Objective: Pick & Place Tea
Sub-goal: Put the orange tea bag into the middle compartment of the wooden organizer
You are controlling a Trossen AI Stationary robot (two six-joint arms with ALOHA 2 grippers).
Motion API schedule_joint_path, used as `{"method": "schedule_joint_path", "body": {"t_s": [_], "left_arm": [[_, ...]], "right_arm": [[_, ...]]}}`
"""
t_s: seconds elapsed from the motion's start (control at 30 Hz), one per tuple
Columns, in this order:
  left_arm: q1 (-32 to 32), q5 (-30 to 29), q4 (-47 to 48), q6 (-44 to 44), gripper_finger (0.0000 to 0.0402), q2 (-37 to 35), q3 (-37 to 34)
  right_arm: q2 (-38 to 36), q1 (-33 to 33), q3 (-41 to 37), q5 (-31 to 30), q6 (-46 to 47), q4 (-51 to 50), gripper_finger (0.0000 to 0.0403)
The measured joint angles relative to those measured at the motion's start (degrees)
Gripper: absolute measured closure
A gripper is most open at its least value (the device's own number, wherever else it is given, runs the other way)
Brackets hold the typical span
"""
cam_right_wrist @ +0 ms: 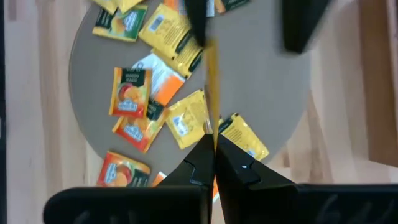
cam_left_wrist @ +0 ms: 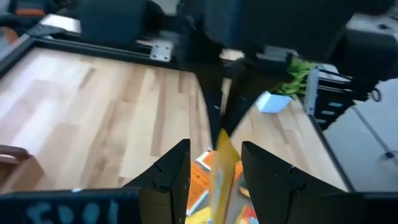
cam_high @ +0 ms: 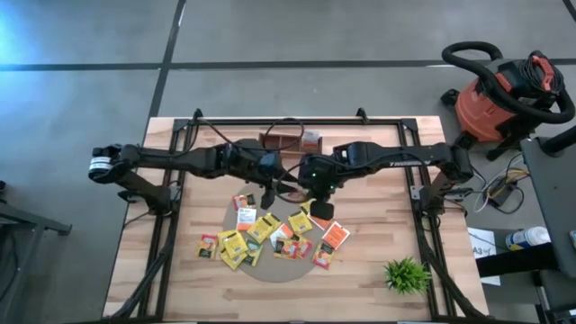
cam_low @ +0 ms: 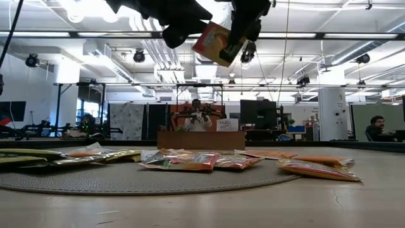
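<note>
Several tea packets [cam_high: 261, 234], yellow and orange-red, lie flat and scattered on a round grey mat [cam_high: 270, 272]. One orange-yellow packet [cam_low: 217, 43] hangs high above them with my right gripper [cam_right_wrist: 214, 140] shut on it. It shows edge-on in both wrist views. My left gripper [cam_left_wrist: 214, 155] is open beside it at the same height. Its two fingers stand on either side of the packet's upper part; whether they touch it I cannot tell. My right gripper pinches the packet between its two fingers at its side edge [cam_right_wrist: 213, 127]. The fingers slant down from above. The packet sticks out sideways from them, tilted, clear of the mat and the other packets.
A brown wooden tray [cam_high: 288, 139] stands at the table's far edge, and a small green plant [cam_high: 407, 274] at the near right. Bare wood lies left and right of the mat. A red vacuum [cam_high: 499, 99] stands off the table. A person [cam_low: 197, 117] sits in the room behind.
</note>
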State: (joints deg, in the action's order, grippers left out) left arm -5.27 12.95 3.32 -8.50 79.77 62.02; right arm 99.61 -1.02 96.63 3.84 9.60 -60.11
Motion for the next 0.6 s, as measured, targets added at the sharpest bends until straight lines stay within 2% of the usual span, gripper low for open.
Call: {"method": "schedule_joint_path", "body": {"t_s": [0.23,0.4,0.5,0.6], "left_arm": [[1.1,0.5,0.2,-1.3,0.0264,1.3,0.0],[1.0,-2.5,0.2,-1.7,0.0266,1.3,0.0],[1.1,-2.5,0.2,-1.2,0.0284,1.3,0.0],[1.1,-2.5,0.2,-0.4,0.032,1.3,0.0]], "right_arm": [[0.0,0.0,2.1,-1.1,-0.2,0.1,0.0394],[0.0,0.0,2.5,-1.0,-0.2,0.0,0.0394],[0.0,0.0,2.5,-1.0,-0.2,-0.8,0.0394],[0.0,0.0,2.4,-1.0,0.0,-1.0,0.0394]]}}
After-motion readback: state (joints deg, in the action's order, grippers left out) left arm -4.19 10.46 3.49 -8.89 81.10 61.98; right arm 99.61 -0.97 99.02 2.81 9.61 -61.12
